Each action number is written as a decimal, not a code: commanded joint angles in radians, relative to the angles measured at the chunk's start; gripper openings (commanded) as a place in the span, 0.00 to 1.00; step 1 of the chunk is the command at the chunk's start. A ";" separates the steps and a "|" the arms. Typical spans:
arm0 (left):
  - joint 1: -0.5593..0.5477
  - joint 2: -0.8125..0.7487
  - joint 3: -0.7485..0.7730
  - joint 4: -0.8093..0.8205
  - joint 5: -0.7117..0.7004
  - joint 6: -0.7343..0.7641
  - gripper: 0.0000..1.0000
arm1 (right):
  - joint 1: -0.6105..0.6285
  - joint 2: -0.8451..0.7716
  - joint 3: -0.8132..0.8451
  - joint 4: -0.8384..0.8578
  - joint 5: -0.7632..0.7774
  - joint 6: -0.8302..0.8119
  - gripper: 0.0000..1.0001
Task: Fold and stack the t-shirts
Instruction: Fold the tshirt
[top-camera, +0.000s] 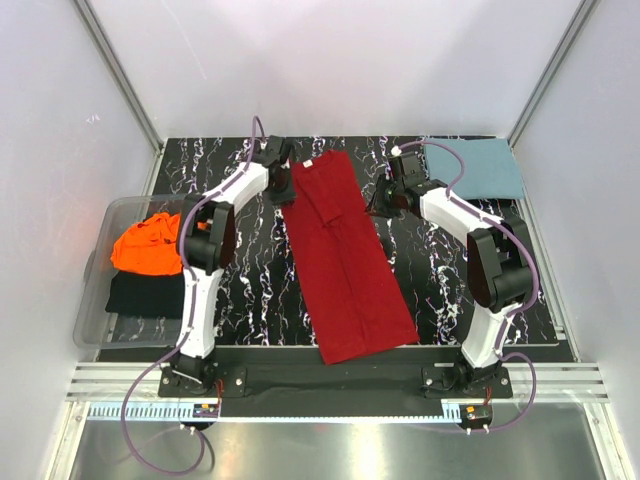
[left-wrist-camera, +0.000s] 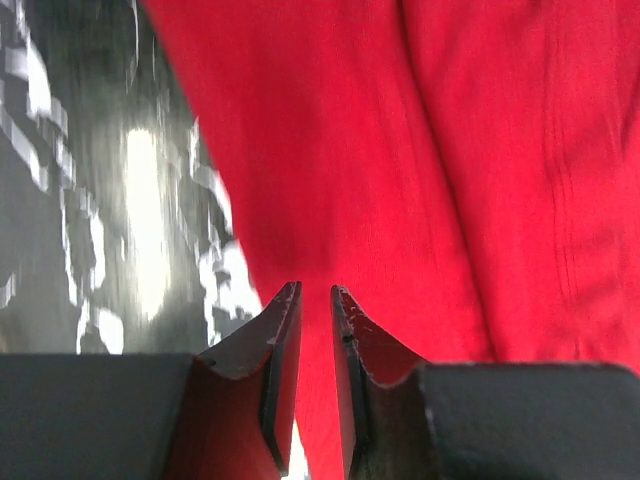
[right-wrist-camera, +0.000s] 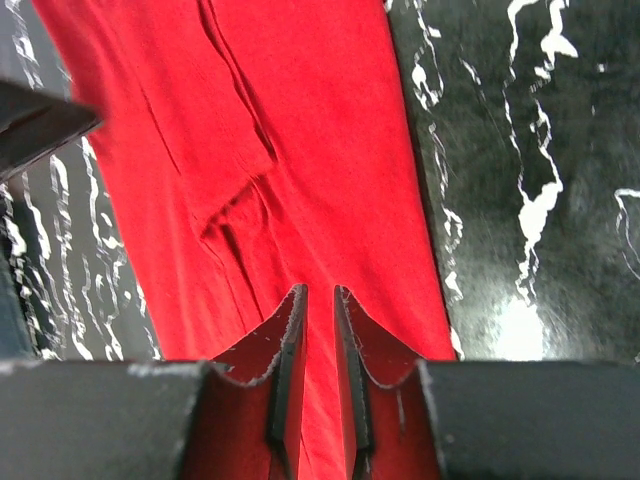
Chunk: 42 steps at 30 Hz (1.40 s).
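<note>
The left gripper (left-wrist-camera: 315, 292) is narrowed to a slit over the red t-shirt (top-camera: 345, 255) at its far left part, and the right gripper (right-wrist-camera: 318, 292) likewise at its far right side; whether either pinches cloth cannot be told. The shirt lies as a long strip mid-counter (top-camera: 250, 290), running from far edge to near edge. The teal t-shirt (top-camera: 475, 168) sits folded in the far right corner, and the orange t-shirt (top-camera: 145, 245) is in a bin (top-camera: 92, 310) beyond the left edge.

We can read no text, label, brand, number or sign on anything here, and the marks on the pale blue graduated strip (top-camera: 300, 411) at the near edge are too small to make out.
</note>
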 joint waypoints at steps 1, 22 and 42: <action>0.036 0.073 0.135 -0.008 0.005 0.033 0.23 | -0.004 -0.025 0.018 0.090 0.023 0.023 0.23; 0.168 0.388 0.584 0.254 0.275 0.087 0.27 | -0.015 -0.077 -0.003 0.155 0.038 0.083 0.22; 0.006 -0.695 -0.505 0.243 0.324 -0.065 0.42 | -0.032 -0.427 -0.379 -0.144 -0.092 0.102 0.24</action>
